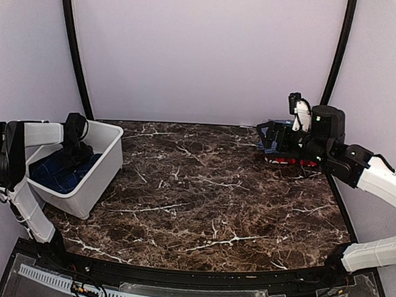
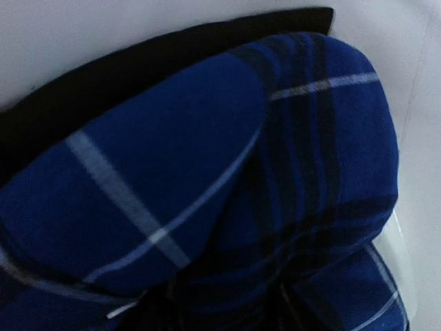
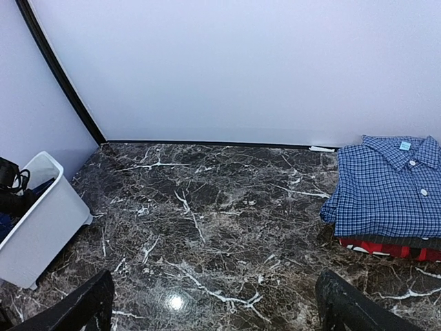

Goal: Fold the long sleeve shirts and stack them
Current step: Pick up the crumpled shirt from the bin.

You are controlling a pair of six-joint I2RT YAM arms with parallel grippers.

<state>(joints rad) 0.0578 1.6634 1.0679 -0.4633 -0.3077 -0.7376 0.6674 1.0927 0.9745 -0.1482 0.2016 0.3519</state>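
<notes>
Right gripper (image 3: 213, 281) gapes open; left gripper (image 1: 77, 151), in the white plastic bin (image 1: 88, 189) at nine o'clock, we cannot judge (tag (image 3: 404, 145) on blue fine-check shirt (image 3: 389, 186) unreadable).

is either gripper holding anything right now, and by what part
Right gripper is open, holding nothing. Left gripper is down in the white bin on the blue plaid shirt; whether it grips the cloth, or where, cannot be told.
</notes>
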